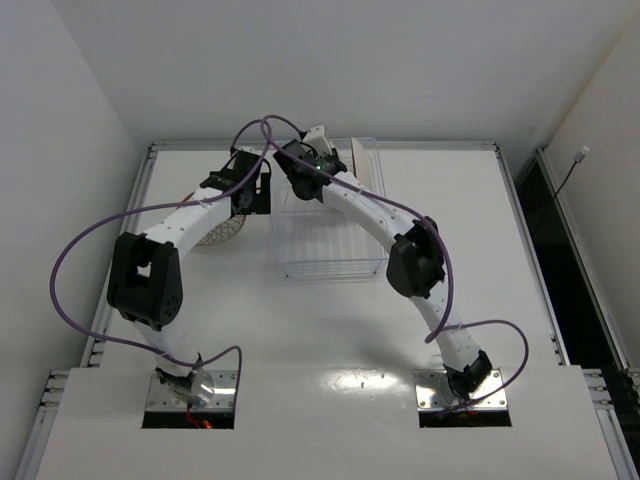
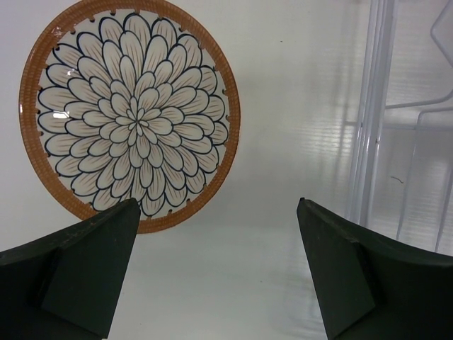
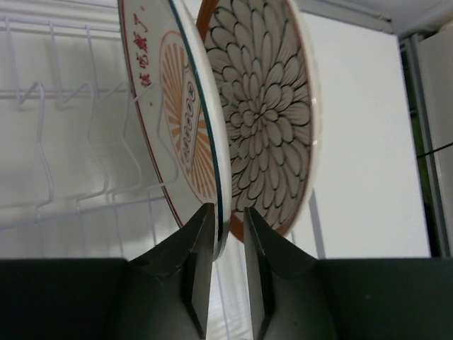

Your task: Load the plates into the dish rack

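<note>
Left of the rack [image 1: 330, 268], the left gripper [image 2: 218, 205] hangs wide open above the petal plate [image 2: 131, 113], which lies flat on the worktop [image 2: 283, 106]. In the rack, the white plate [image 3: 177, 120] and the scale plate [image 3: 269, 113] stand upright. The right gripper [image 3: 228, 210] straddles the white plate's rim, jaws narrowly parted; whether it grips cannot be told.

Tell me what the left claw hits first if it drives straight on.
The left claw likely meets bare table first, between the petal plate and the dish rack; depth is unclear.
</note>
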Motion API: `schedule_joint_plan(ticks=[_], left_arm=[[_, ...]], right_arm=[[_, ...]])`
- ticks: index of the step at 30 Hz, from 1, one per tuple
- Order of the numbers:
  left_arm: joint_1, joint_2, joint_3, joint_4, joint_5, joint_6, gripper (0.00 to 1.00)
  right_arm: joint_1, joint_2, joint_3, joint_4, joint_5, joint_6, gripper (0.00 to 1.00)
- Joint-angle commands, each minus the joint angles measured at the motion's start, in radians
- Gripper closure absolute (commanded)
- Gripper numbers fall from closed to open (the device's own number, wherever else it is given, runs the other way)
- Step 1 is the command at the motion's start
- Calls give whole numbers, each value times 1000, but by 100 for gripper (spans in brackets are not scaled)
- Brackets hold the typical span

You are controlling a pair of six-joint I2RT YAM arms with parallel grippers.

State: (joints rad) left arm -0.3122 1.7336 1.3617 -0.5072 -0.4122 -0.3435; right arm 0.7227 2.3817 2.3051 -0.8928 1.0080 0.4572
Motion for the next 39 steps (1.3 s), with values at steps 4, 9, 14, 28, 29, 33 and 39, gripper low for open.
schedule_joint_plan(ticks=[4,9,14,28,29,33,39], left_arm=[[1,-23,28,33,-7,-2,8],[1,-14,28,33,-16,-2,8],[1,-3,28,33,-62,-2,8],[1,187,28,24,-160,8,7],[1,198,28,24,-169,17,7],[1,248,37,15,-158,35,7],[1,317,57,6,-126,57,11]], right_arm=[[-23,-81,-9,-34,-85,64,57],[-23,-203,-9,-29,-94,29,32],[-11,-366,-39,-18,-199,-25,10],[18,-911,-654,192,-744,3,2],[18,-911,-655,192,-769,3,2],[18,-953,-690,183,-781,3,1],[9,-1015,-740,201,-822,3,0]])
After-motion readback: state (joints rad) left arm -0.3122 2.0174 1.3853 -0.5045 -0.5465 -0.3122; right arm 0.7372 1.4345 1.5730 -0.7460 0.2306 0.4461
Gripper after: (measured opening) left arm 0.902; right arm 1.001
